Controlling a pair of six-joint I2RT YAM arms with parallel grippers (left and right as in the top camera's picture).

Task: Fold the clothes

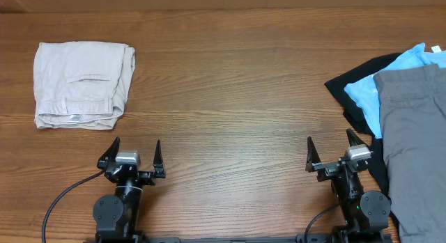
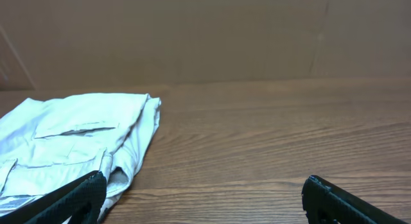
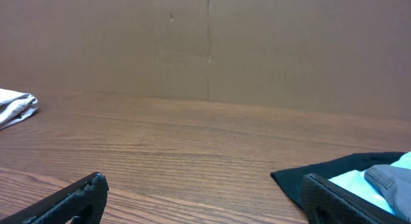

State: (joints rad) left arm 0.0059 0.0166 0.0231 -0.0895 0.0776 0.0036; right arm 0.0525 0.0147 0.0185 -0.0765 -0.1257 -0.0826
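Squarish folded beige shorts (image 1: 83,84) on grained table (image 1: 230,76).

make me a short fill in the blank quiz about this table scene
1. The folded beige shorts lie toward the robot's ____ side.
2. The grey shorts rest on a T-shirt coloured ____.
3. The left hand and the right hand are both ____, holding nothing.

Missing words: left; light blue; open.
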